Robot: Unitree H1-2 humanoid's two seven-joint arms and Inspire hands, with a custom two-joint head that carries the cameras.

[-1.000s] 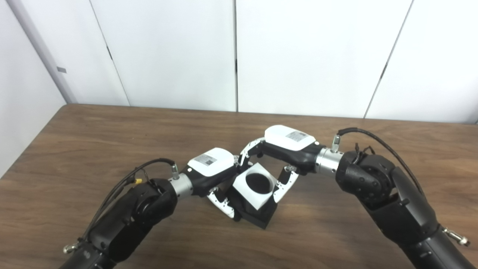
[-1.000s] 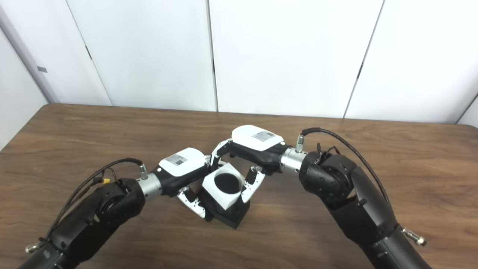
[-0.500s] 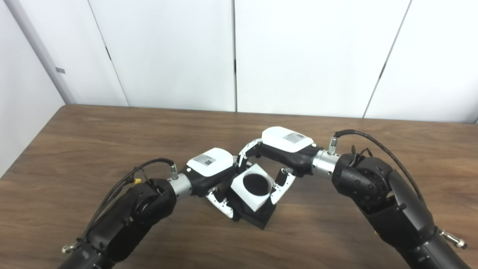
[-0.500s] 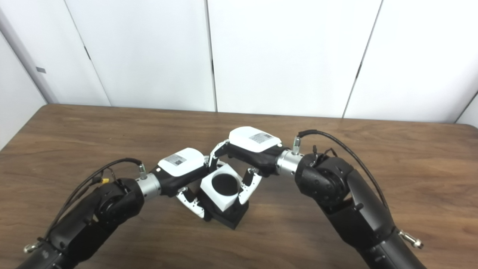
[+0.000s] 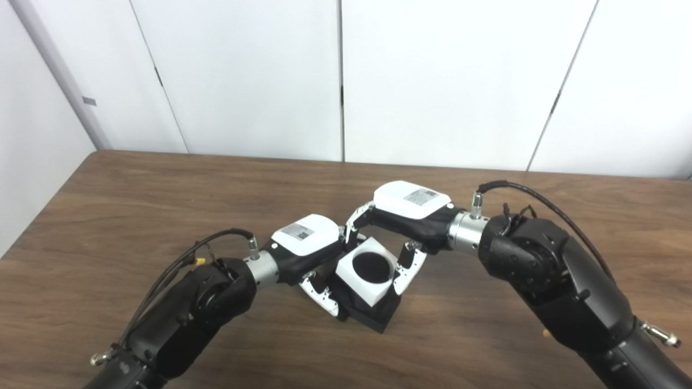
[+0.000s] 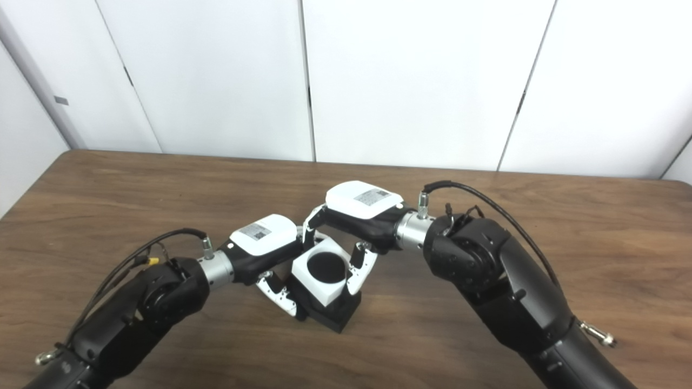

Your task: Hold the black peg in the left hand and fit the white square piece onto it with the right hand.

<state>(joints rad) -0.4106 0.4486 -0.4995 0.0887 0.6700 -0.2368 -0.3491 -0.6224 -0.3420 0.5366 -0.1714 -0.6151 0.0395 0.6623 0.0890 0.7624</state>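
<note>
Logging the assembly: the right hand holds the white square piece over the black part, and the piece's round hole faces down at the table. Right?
Not quite. The left eye view shows the round hole in the white square piece facing up. The right hand does hold it over the black part.

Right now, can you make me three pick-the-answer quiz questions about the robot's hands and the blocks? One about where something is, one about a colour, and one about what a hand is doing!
1. Where is the white square piece?
A. On top of the black peg base
B. Alone at the far edge of the table
C. Under the left arm

2. What colour is the round hole in the white square piece?
A. Red
B. Black
C. Yellow

3. What is the right hand doing?
A. Resting flat on the table
B. Pointing at the wall
C. Holding the white square piece with fingers on both sides

Answers:
1. A, the white piece sits on the black peg base, which stands on the wooden table.
2. B, the hole looks black.
3. C, its fingers press the piece's sides, while the left hand grips the base.
</note>
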